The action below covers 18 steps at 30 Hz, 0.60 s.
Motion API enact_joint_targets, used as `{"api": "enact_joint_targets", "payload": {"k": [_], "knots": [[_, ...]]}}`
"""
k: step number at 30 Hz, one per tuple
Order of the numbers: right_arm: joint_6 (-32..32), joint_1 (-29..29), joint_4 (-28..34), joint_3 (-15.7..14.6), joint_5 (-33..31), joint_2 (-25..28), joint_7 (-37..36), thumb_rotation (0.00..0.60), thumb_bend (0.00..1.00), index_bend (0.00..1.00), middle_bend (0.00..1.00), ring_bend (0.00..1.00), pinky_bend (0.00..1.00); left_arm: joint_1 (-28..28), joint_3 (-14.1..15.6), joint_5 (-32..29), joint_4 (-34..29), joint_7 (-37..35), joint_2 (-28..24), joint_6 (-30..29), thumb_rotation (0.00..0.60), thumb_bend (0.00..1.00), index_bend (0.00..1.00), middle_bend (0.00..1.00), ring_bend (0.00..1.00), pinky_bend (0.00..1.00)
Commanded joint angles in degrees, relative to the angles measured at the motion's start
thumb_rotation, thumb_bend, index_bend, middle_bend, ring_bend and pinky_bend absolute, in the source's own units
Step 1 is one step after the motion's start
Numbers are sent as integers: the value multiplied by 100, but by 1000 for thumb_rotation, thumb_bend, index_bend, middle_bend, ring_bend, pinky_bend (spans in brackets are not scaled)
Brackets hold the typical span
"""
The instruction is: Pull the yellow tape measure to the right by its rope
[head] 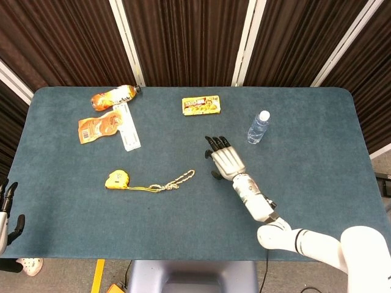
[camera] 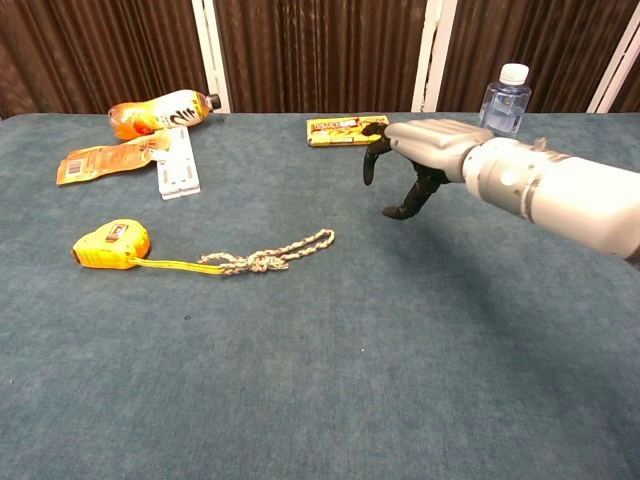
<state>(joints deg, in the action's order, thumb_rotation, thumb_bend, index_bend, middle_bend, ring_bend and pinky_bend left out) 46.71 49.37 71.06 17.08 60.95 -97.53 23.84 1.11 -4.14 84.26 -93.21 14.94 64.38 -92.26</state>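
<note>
A robot's right hand (head: 226, 162), fingers spread and holding nothing, hangs above the blue table (head: 305, 201) just right of the free end of a braided rope (head: 177, 180). The rope is tied to a yellow tape measure (head: 116, 179) lying in the table's left half. The rope lies slack and knotted across the cloth, and no finger touches it, so the pull to the right has not begun. The whole of the task lies ahead: the hand must come down on the rope's end, close on it and draw the tape measure rightward. From the chest view the hand (camera: 425, 150) appears to be raised off the table, palm down, though its exact height over the rope (camera: 270, 258) is hard to judge. The left hand (head: 7, 210) waits at the table's near left corner, apparently empty with fingers pointing level toward the far side. A water bottle (head: 258, 127), a snack box (head: 201, 105), an orange drink bottle (head: 113, 96) and an orange packet (head: 99, 127) lie along the far side, well apart from the rope.
</note>
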Motion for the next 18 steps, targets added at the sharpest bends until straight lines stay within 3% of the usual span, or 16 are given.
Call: {"api": "enact_joint_targets", "payload": {"k": [1, 18], "knots": [[-138, 180, -269, -9, -39, -237, -129, 600, 403, 473, 76, 85, 0, -23, -18, -39, 7, -3, -8, -24, 600, 459, 0, 0, 0, 109], [-493, 776, -1524, 28, -146, -1149, -435, 600, 403, 497, 76, 85, 0, -102, -66, -74, -19, -100, -79, -142, 600, 459, 0, 0, 0, 109]]}}
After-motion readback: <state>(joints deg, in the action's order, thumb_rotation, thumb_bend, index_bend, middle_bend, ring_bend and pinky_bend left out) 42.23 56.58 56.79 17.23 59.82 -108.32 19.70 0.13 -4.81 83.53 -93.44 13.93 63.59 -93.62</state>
